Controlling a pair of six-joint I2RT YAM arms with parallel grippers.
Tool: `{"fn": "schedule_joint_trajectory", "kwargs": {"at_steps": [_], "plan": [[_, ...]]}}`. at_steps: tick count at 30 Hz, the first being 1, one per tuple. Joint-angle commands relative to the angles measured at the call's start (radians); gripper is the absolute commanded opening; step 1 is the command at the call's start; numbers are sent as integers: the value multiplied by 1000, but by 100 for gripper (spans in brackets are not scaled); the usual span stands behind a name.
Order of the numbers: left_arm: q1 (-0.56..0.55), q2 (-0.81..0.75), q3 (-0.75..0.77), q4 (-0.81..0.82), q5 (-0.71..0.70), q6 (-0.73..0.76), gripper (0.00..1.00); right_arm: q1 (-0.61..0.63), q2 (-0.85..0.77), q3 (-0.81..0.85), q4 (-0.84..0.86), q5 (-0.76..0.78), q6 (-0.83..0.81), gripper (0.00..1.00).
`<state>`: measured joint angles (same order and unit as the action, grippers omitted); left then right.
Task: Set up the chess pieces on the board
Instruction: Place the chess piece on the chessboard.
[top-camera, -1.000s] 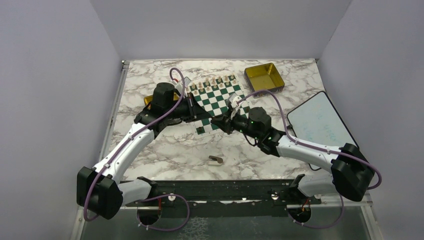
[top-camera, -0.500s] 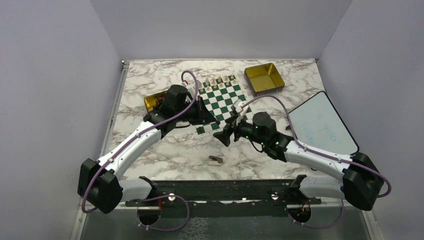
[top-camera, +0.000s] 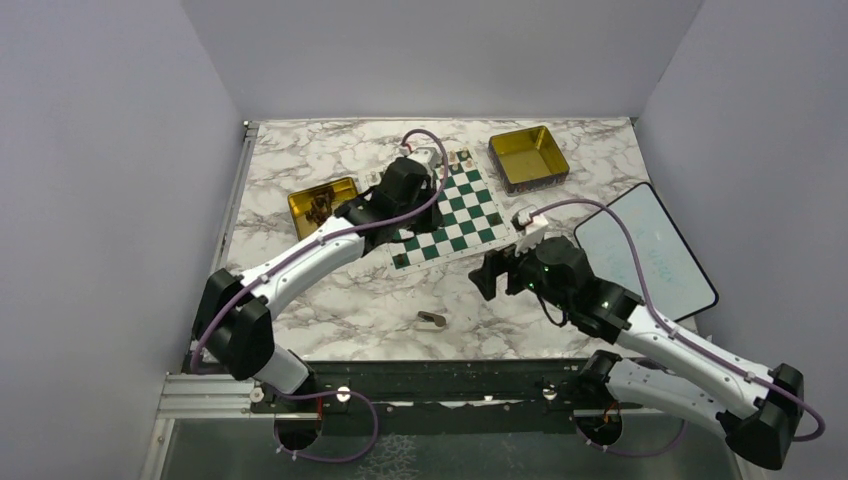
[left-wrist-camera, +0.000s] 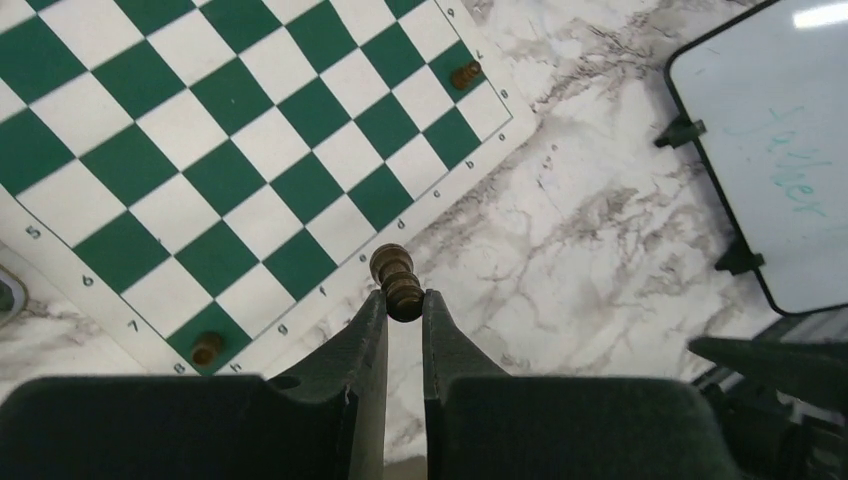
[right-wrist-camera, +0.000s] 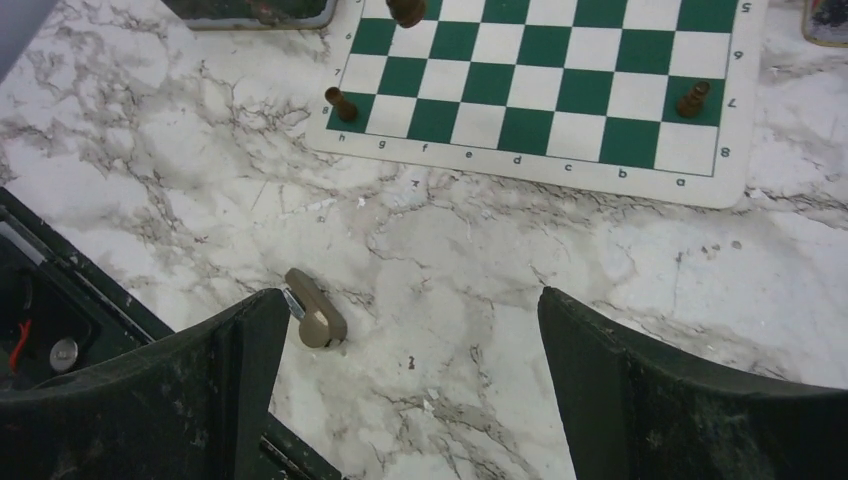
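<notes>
Left gripper (left-wrist-camera: 404, 303) clamps a chess piece (left-wrist-camera: 395, 268) by one end: light, rigid, probably slippery. The right gripper (right-wrist-camera: 412, 325) stands wide and empty.

Top cam sits high and far, looking down. Wrist cams close, facing down; all share the green-and-white checked chessboard (top-camera: 465, 220)

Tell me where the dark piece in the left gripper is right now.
In the left wrist view, the dark piece is pinched between the tips of the left gripper, at the lettered edge of the board, beside the e mark.
</notes>
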<state>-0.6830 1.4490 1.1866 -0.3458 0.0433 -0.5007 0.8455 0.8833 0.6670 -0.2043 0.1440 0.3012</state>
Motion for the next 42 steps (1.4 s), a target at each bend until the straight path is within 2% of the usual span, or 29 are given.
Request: {"fn": "schedule_joint_trajectory", "kwargs": {"at_steps": [1, 6, 12, 28, 42], "plan": [[-54, 111, 102, 4, -224, 86, 7, 7, -121, -26, -152, 91, 42, 100], [-83, 247, 182, 22, -306, 108, 7, 7, -219, -28, -211, 139, 32, 100], [-125, 364, 215, 80, -385, 137, 7, 7, -260, -24, -240, 152, 27, 100], [-135, 469, 170, 196, -295, 61, 7, 6, -272, -31, -239, 175, 55, 100], [-138, 495, 181, 116, -267, 21, 7, 7, -291, -45, -242, 177, 60, 100]]}}
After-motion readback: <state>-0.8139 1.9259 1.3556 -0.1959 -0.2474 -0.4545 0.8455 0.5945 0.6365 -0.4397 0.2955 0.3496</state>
